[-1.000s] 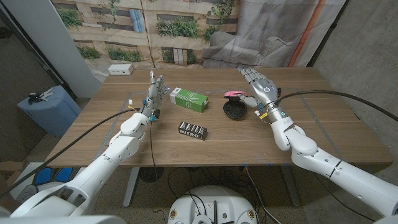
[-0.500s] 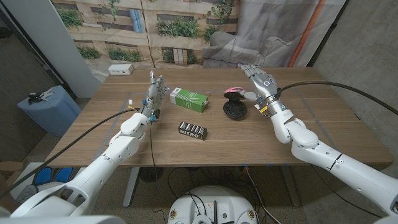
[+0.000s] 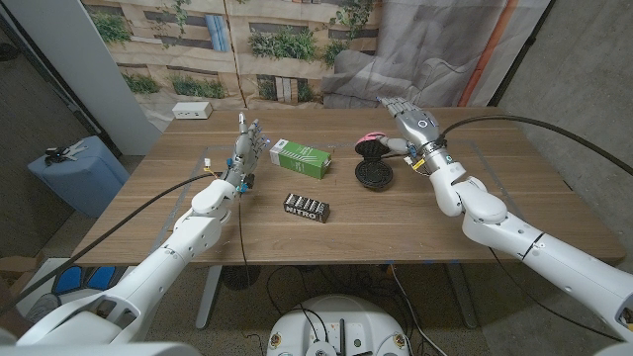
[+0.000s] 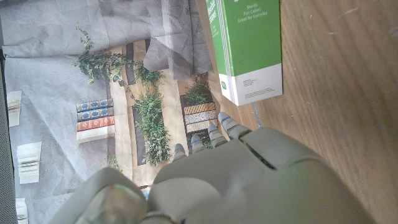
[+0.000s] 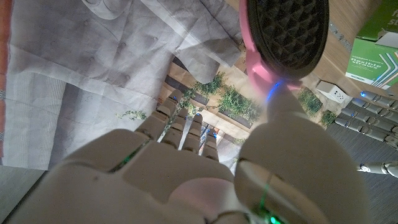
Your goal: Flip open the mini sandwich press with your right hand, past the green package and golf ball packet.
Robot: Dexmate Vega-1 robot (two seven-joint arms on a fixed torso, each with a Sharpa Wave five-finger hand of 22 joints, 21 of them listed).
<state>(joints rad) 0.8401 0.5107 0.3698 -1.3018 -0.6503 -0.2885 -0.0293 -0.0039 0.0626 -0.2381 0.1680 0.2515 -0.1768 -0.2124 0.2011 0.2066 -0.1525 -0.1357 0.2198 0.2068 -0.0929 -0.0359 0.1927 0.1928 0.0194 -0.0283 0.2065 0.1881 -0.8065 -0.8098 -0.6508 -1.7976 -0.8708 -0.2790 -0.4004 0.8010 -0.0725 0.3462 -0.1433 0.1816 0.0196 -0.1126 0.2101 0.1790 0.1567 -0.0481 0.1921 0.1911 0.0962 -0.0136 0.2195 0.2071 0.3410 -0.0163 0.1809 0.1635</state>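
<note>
Sandwich press open, the right hand's thumb at its pink lid.

In the head view the mini sandwich press [image 3: 375, 169] sits right of centre on the wooden table [image 3: 534, 198], its black plate facing up and its pink lid [image 3: 372, 142] raised behind. The right hand [image 3: 411, 127] stands just right of the lid, fingers apart, holding nothing; in the right wrist view its thumb [image 5: 287, 124] touches the lid's pink rim. The green package [image 3: 300, 158] lies centre frame, the golf ball packet [image 3: 308, 207] below it. The left hand [image 3: 246, 150] stands upright left of the green package, fingers spread, gripping nothing. A white power strip [image 3: 192, 111] rests upper left.
</note>
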